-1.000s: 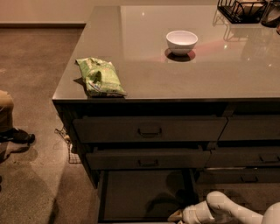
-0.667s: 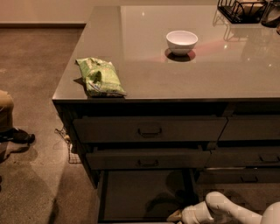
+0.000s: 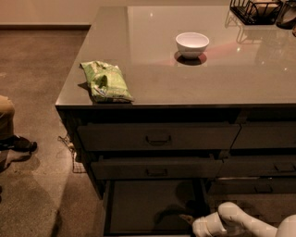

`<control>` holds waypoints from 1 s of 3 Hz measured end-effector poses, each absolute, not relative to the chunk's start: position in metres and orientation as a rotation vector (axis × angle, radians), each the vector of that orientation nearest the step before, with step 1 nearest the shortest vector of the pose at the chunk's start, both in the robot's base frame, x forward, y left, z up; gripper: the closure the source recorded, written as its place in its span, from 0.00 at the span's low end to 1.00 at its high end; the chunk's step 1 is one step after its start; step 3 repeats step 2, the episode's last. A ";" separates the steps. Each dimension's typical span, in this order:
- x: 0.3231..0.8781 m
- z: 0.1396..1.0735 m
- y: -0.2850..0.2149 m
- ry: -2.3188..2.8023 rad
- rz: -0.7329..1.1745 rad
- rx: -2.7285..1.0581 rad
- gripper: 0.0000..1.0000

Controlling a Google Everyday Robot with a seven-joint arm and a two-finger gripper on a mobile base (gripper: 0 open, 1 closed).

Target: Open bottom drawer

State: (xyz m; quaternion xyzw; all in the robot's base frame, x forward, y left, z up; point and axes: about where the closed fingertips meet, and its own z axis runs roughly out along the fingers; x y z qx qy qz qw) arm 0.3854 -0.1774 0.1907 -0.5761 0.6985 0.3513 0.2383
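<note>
The bottom drawer (image 3: 148,206) is pulled far out from the left stack, and I look down into its dark inside. Its front and handle are below the frame's lower edge, out of view. My white arm (image 3: 240,224) comes in from the lower right. The gripper (image 3: 187,218) sits at the drawer's right front corner, low in the frame, mostly hidden by the wrist. Above the open drawer are two taller fronts with bar handles, the top one (image 3: 158,138) and the middle one (image 3: 156,170), the middle one slightly out.
A green snack bag (image 3: 106,82) lies on the counter's left front. A white bowl (image 3: 192,44) stands mid-counter. A black wire rack (image 3: 256,10) is at the back right. The right-hand drawer stack (image 3: 263,159) adjoins. A person's leg and shoe (image 3: 11,134) are at left.
</note>
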 end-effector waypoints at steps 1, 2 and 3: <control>0.411 0.217 -0.205 1.857 0.890 -1.530 0.00; 0.436 0.252 -0.243 1.809 0.793 -1.473 0.00; 0.436 0.252 -0.243 1.809 0.793 -1.473 0.00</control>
